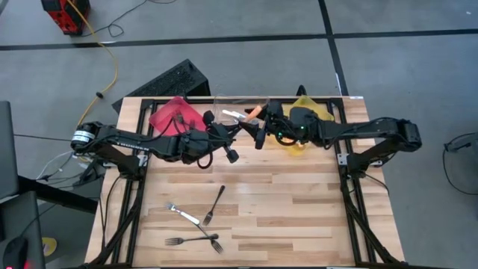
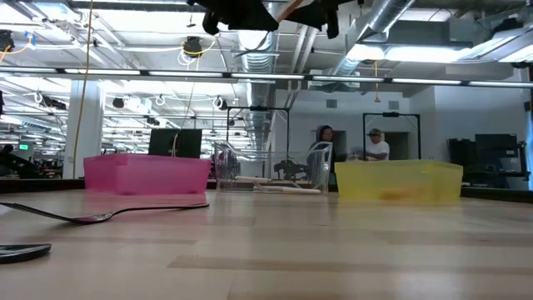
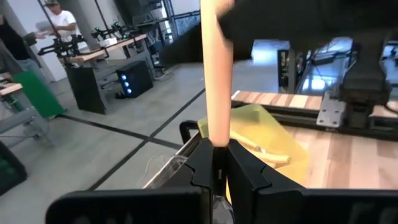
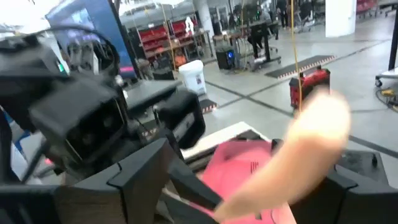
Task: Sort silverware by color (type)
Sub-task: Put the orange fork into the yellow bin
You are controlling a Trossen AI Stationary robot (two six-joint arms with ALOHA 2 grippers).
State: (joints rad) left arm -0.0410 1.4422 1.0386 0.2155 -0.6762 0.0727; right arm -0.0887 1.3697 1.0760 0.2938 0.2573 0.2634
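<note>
My left gripper (image 1: 240, 128) is shut on an orange-handled spoon (image 1: 254, 113), held high over the clear bin (image 1: 224, 101) at the table's far edge. The spoon's pale orange handle (image 3: 214, 81) sticks out past the fingertips, and its head is hidden. My right gripper (image 1: 263, 125) faces it from the right, open. Its fingers stand on either side of the handle (image 4: 305, 149); I cannot tell whether they touch it. Both grippers show at the top of the low view, the left gripper (image 2: 241, 12) among them. Three loose forks (image 1: 196, 240) lie on the near table. My left gripper pinches the orange handle (image 3: 215, 138) between its two fingers (image 3: 245, 171). The spoon runs on along the fingers and out beyond their tips, toward the table's right. It is lifted clear, well above the bins. The part behind the fingertips is hidden by the gripper.
A red bin (image 1: 175, 113) holding dark forks, the clear bin and a yellow bin (image 1: 310, 112) stand in a row along the far edge. A dark fork (image 1: 215, 202) and a silver one (image 1: 183, 213) lie near the front left. People stand in the room beyond the table (image 2: 375, 148).
</note>
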